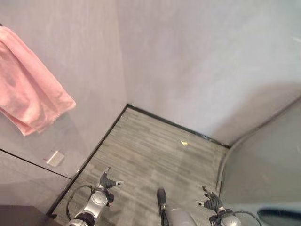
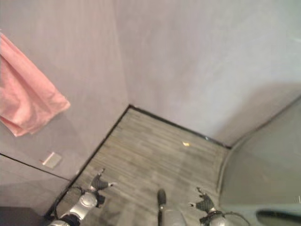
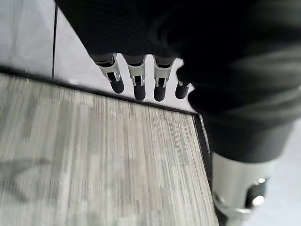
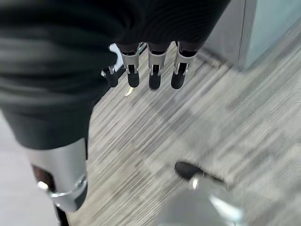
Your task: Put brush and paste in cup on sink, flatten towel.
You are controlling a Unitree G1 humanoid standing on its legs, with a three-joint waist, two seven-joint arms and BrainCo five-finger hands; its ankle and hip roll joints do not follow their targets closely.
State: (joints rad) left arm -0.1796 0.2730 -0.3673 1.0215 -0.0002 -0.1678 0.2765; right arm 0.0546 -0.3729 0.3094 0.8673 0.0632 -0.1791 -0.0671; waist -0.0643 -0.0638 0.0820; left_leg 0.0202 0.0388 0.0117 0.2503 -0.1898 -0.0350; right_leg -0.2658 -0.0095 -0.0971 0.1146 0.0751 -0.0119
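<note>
Over floor [image 3: 94, 155], fingers [image 3: 138, 84] straight, empty.

Open floor [image 1: 155, 150] ahead — walls [image 1: 197, 61] close corner; pink towel [image 1: 28, 89] hangs left.

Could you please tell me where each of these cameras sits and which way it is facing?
Left eye view: head camera, looking down at the grey wood-grain floor, a pink towel on the wall; left hand and right hand hang low.
Right eye view: same scene, slightly shifted.
Left wrist view: along the left hand's straight fingers toward floor and wall.
Right wrist view: along the right hand's straight fingers toward floor.
Shared: the floor.
</note>
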